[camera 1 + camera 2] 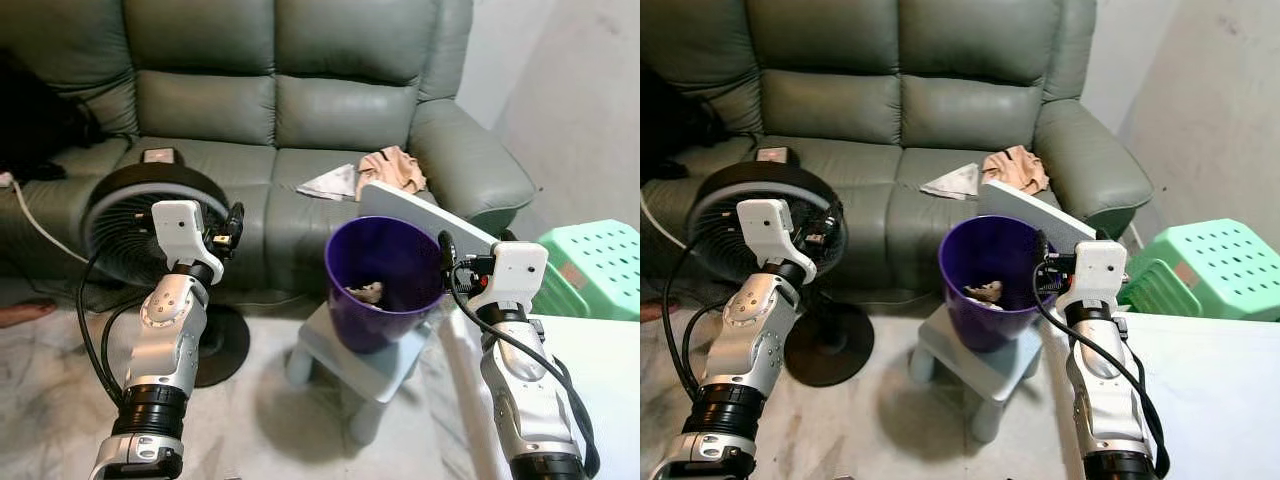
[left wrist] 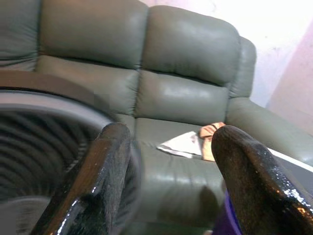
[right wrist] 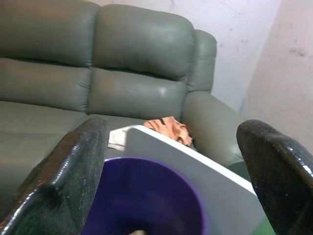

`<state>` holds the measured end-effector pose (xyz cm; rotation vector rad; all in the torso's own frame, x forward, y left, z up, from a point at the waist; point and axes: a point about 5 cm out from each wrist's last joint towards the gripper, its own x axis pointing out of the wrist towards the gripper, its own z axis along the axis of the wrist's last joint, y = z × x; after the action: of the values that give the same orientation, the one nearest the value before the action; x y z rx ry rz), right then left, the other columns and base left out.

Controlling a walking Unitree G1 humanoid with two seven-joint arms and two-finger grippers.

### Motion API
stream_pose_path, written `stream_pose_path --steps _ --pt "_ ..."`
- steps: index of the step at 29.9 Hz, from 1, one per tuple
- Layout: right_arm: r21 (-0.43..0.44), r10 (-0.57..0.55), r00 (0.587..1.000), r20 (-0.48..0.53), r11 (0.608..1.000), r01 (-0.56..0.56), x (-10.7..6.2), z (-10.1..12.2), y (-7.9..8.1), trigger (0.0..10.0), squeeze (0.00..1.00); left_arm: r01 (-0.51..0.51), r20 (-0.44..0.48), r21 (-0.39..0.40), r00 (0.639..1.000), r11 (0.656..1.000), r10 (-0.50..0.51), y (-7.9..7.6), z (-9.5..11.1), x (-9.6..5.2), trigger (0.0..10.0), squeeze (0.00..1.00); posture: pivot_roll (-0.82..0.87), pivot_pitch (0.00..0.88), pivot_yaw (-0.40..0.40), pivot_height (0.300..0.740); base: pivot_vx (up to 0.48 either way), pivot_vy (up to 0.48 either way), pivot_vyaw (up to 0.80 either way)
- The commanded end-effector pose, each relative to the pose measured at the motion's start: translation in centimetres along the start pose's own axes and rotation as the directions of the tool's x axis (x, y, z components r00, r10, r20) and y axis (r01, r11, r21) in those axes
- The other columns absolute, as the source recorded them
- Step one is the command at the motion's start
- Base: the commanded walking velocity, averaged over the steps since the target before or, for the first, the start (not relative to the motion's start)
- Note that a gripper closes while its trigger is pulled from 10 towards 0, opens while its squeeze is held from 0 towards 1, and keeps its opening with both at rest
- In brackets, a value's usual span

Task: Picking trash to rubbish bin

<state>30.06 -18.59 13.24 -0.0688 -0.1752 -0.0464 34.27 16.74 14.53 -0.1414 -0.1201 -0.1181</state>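
A purple rubbish bin (image 1: 385, 283) stands on a small grey stool (image 1: 365, 365) in front of a green sofa (image 1: 280, 120). Crumpled trash (image 1: 367, 293) lies inside the bin. On the sofa seat lie a white paper (image 1: 332, 183) and a crumpled tan piece (image 1: 395, 168). My right gripper (image 3: 181, 181) is raised just right of the bin's rim, open and holding nothing. My left gripper (image 2: 171, 181) is raised to the bin's left, in front of a black fan, also open with nothing in it.
A black floor fan (image 1: 150, 215) stands left of the stool with a cable (image 1: 40, 225) trailing behind it. A flat grey board (image 1: 425, 215) leans behind the bin. A green plastic stool (image 1: 590, 265) sits at the right, and a white surface (image 1: 590, 380) lies at the bottom right.
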Motion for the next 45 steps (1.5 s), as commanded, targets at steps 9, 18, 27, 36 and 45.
stream_pose_path --steps 9,18,27,36,45 --pt "0.003 -0.016 1.0 -0.005 1.0 0.016 0.0 0.1 -0.3 10.0 0.0 0.013 -0.013 0.001 1.0 1.0 -0.012 -0.3 -0.1 0.2 10.0 0.0 -0.06 0.086 -0.056 0.74 0.0 0.469 0.0" --pt "0.004 -0.016 1.0 -0.018 1.0 0.016 0.0 0.0 -0.4 10.0 0.0 -0.003 -0.013 0.009 1.0 1.0 0.003 -0.2 -0.1 0.3 10.0 0.0 -0.06 0.083 -0.06 0.74 0.0 0.242 -0.05" --pt "0.001 -0.01 0.999 -0.032 1.0 0.01 0.1 0.0 -0.3 10.0 0.0 0.001 -0.01 0.014 1.0 1.0 -0.001 -0.3 -0.2 0.3 10.0 0.0 -0.07 0.077 -0.061 0.74 0.0 0.0 -0.76" --pt "0.0 -0.009 0.999 -0.033 1.0 0.009 0.1 -0.1 -0.2 10.0 0.0 0.022 -0.009 0.018 1.0 1.0 -0.022 -0.8 -0.3 0.3 10.0 0.0 -0.07 0.067 -0.056 0.74 0.0 0.0 -0.8" --pt "-0.003 -0.008 0.999 -0.036 1.0 0.008 -0.1 -0.3 -0.1 10.0 0.0 0.084 -0.008 0.031 0.996 0.996 -0.084 -2.0 -0.4 0.2 10.0 0.0 -0.07 0.054 -0.047 0.74 0.0 0.0 -0.79"
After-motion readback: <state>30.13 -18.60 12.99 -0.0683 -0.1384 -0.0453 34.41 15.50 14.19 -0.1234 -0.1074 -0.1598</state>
